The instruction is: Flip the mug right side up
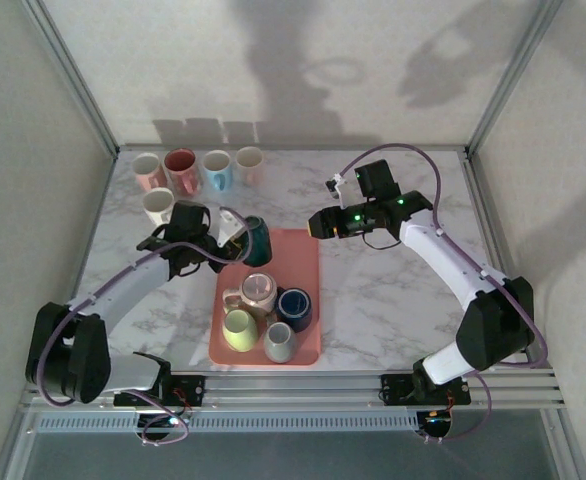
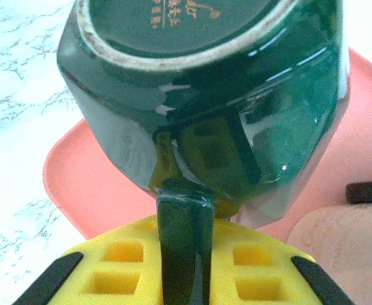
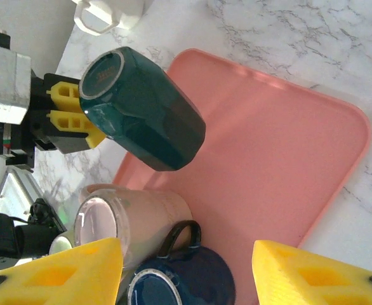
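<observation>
The dark green mug (image 1: 256, 240) hangs tilted over the far left corner of the pink tray (image 1: 295, 258). Its base faces up and back, and its mouth points down toward the tray. My left gripper (image 1: 228, 238) is shut on the mug's handle (image 2: 186, 241), with a yellow pad (image 2: 116, 270) on each side. In the right wrist view the green mug (image 3: 141, 111) sits at the upper left with the left gripper (image 3: 68, 117) behind it. My right gripper (image 1: 313, 225) hovers open over the tray's far end, nothing between its yellow fingertips (image 3: 78, 273).
Several mugs sit on the tray's near half: a pink one (image 1: 258, 292) upside down, a navy one (image 1: 294, 307), a yellow-green one (image 1: 239, 328) and a grey one (image 1: 280, 342). More mugs (image 1: 198, 170) stand at the back left. Bare marble (image 1: 393, 290) lies right of the tray.
</observation>
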`<state>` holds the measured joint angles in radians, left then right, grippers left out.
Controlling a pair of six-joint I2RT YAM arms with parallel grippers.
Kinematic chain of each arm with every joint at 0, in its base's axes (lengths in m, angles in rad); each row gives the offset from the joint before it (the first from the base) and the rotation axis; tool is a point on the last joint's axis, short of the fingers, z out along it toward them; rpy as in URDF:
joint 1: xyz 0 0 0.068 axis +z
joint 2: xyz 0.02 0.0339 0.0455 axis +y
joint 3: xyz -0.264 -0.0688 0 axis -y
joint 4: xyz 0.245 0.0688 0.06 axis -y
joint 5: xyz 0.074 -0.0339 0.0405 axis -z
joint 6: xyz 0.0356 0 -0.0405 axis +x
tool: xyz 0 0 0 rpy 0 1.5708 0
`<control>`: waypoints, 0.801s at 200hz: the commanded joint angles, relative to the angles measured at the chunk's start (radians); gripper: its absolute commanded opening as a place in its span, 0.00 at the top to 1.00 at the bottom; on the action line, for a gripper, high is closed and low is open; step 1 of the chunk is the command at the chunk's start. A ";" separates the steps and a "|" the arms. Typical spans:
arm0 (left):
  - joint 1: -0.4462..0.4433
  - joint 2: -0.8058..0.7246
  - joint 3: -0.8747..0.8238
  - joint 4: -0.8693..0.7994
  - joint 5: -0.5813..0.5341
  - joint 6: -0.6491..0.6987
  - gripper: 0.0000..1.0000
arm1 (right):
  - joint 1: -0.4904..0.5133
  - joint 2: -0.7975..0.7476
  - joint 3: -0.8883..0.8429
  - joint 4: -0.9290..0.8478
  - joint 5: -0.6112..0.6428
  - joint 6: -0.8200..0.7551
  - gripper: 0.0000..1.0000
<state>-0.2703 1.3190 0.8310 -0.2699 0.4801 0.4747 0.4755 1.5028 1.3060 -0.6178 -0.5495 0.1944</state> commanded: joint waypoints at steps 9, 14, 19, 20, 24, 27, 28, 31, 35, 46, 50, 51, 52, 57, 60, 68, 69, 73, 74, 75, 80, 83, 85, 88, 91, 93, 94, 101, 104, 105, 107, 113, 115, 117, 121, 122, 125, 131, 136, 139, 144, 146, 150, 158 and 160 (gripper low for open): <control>0.008 -0.074 0.062 0.138 0.064 -0.159 1.00 | -0.007 -0.038 -0.008 -0.006 -0.024 0.000 0.43; 0.009 -0.078 0.063 0.148 0.065 -0.178 1.00 | -0.006 -0.039 -0.009 -0.004 -0.027 -0.001 0.43; 0.009 -0.083 0.065 0.157 0.065 -0.193 1.00 | -0.007 -0.042 -0.011 -0.003 -0.030 -0.001 0.43; 0.009 -0.085 0.065 0.158 0.066 -0.197 1.00 | -0.008 -0.041 -0.012 -0.003 -0.031 -0.001 0.43; 0.009 -0.089 0.065 0.167 0.068 -0.208 1.00 | -0.007 -0.042 -0.012 -0.001 -0.035 -0.001 0.43; 0.009 -0.093 0.065 0.172 0.067 -0.219 1.00 | -0.006 -0.044 -0.013 0.000 -0.035 -0.001 0.43; 0.009 -0.094 0.065 0.174 0.067 -0.223 1.00 | -0.006 -0.045 -0.014 0.001 -0.036 -0.001 0.43; 0.009 -0.096 0.066 0.180 0.065 -0.235 1.00 | -0.007 -0.045 -0.014 0.002 -0.038 0.000 0.43; 0.009 -0.099 0.069 0.187 0.065 -0.251 1.00 | -0.007 -0.046 -0.015 0.006 -0.041 0.000 0.43; 0.010 -0.102 0.075 0.199 0.068 -0.283 1.00 | -0.007 -0.048 -0.016 0.009 -0.047 0.003 0.43; 0.011 -0.105 0.077 0.204 0.069 -0.293 1.00 | -0.007 -0.048 -0.016 0.010 -0.048 0.004 0.43; 0.010 -0.105 0.077 0.205 0.069 -0.296 1.00 | -0.006 -0.047 -0.016 0.010 -0.048 0.004 0.43; 0.010 -0.105 0.077 0.206 0.069 -0.298 1.00 | -0.007 -0.047 -0.017 0.010 -0.049 0.004 0.43; 0.010 -0.107 0.080 0.212 0.071 -0.309 1.00 | -0.007 -0.048 -0.015 0.013 -0.052 0.004 0.43; 0.010 -0.108 0.080 0.216 0.072 -0.314 1.00 | -0.007 -0.050 -0.016 0.016 -0.054 0.006 0.43; 0.010 -0.114 0.079 0.234 0.074 -0.336 1.00 | -0.008 -0.050 -0.015 0.018 -0.057 0.008 0.43; 0.010 -0.115 0.078 0.235 0.074 -0.339 1.00 | -0.007 -0.050 -0.015 0.018 -0.057 0.008 0.43; 0.012 -0.118 0.076 0.244 0.074 -0.350 1.00 | -0.006 -0.052 -0.014 0.019 -0.059 0.009 0.43; 0.012 -0.119 0.076 0.246 0.075 -0.352 1.00 | -0.007 -0.052 -0.015 0.019 -0.059 0.009 0.43; 0.011 -0.119 0.076 0.249 0.075 -0.356 1.00 | -0.007 -0.052 -0.015 0.019 -0.060 0.010 0.43; 0.011 -0.122 0.075 0.260 0.076 -0.369 1.00 | -0.006 -0.052 -0.014 0.022 -0.062 0.011 0.43; 0.010 -0.124 0.073 0.267 0.077 -0.379 1.00 | -0.007 -0.053 -0.014 0.024 -0.065 0.011 0.43; 0.011 -0.125 0.073 0.271 0.079 -0.384 1.00 | -0.007 -0.053 -0.014 0.024 -0.065 0.012 0.43; 0.011 -0.127 0.073 0.278 0.081 -0.395 1.00 | -0.007 -0.053 -0.014 0.025 -0.067 0.014 0.43; 0.011 -0.127 0.073 0.284 0.084 -0.403 1.00 | -0.007 -0.054 -0.014 0.026 -0.067 0.015 0.43; 0.012 -0.129 0.071 0.289 0.085 -0.408 1.00 | -0.007 -0.055 -0.014 0.027 -0.070 0.016 0.43; 0.012 -0.130 0.071 0.293 0.087 -0.412 1.00 | -0.006 -0.055 -0.014 0.028 -0.070 0.017 0.43; 0.011 -0.133 0.069 0.311 0.094 -0.435 1.00 | -0.007 -0.056 -0.016 0.034 -0.075 0.020 0.43; 0.012 -0.136 0.067 0.321 0.096 -0.444 1.00 | -0.006 -0.057 -0.018 0.037 -0.078 0.022 0.43; 0.012 -0.137 0.066 0.325 0.097 -0.449 1.00 | -0.007 -0.057 -0.018 0.037 -0.079 0.023 0.43; 0.012 -0.138 0.065 0.331 0.100 -0.457 1.00 | -0.007 -0.058 -0.018 0.039 -0.082 0.024 0.43; 0.011 -0.140 0.061 0.353 0.102 -0.482 1.00 | -0.008 -0.059 -0.020 0.046 -0.093 0.027 0.43; 0.012 -0.142 0.059 0.362 0.103 -0.491 1.00 | -0.008 -0.059 -0.022 0.049 -0.097 0.029 0.43; 0.011 -0.144 0.059 0.368 0.105 -0.500 1.00 | -0.009 -0.060 -0.022 0.051 -0.103 0.030 0.43; 0.011 -0.147 0.056 0.383 0.107 -0.518 1.00 | -0.008 -0.061 -0.026 0.059 -0.112 0.034 0.43; 0.010 -0.148 0.055 0.388 0.107 -0.522 1.00 | -0.008 -0.062 -0.025 0.061 -0.115 0.037 0.43; 0.010 -0.151 0.053 0.399 0.109 -0.540 1.00 | -0.008 -0.062 -0.027 0.067 -0.123 0.040 0.43; 0.010 -0.155 0.049 0.424 0.109 -0.570 1.00 | -0.010 -0.062 -0.032 0.079 -0.141 0.049 0.43; 0.010 -0.158 0.046 0.447 0.109 -0.597 1.00 | -0.010 -0.060 -0.034 0.094 -0.160 0.058 0.43; 0.010 -0.160 0.043 0.460 0.105 -0.616 1.00 | -0.010 -0.061 -0.036 0.101 -0.172 0.065 0.43; 0.010 -0.164 0.040 0.481 0.100 -0.649 1.00 | -0.010 -0.060 -0.041 0.120 -0.192 0.078 0.43; 0.010 -0.165 0.039 0.489 0.099 -0.664 1.00 | -0.010 -0.059 -0.043 0.129 -0.200 0.084 0.43; 0.010 -0.166 0.038 0.504 0.097 -0.685 1.00 | -0.011 -0.059 -0.047 0.148 -0.215 0.100 0.43; 0.008 -0.171 0.032 0.536 0.099 -0.720 1.00 | -0.011 -0.059 -0.060 0.197 -0.246 0.133 0.43; 0.009 -0.172 0.031 0.544 0.098 -0.729 1.00 | -0.012 -0.059 -0.064 0.207 -0.253 0.143 0.43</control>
<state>-0.2665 1.2034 0.8555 0.0257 0.5400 -0.0803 0.4706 1.4693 1.2778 -0.5377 -0.6815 0.2485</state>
